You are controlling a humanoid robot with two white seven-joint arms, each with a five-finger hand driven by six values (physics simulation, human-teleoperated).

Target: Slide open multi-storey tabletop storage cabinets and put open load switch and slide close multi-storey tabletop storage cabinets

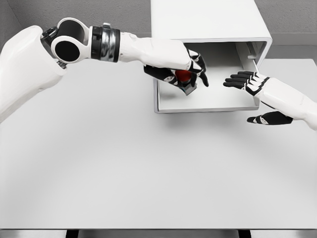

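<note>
Tabletop (124, 168) lies bare in front of the cabinet (210, 29), whose drawer (198, 101) is slid out. Over that drawer the left hand (181, 72) grips the load switch (184, 77), while the right hand (247, 82) hovers open-fingered at the drawer's right edge. Placing step, I'd say: next calls for lowering, letting go, then pushing the drawer shut.

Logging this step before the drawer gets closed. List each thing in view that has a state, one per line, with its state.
storage cabinet: upright at the table's far edge, front open.
drawer: slid out toward the robot.
load switch: red-topped, held over the drawer, not yet released.
left hand: fingers closed on the load switch.
right hand: fingers spread, empty, beside the drawer's right edge.
table: white, bearing the cabinet.
</note>
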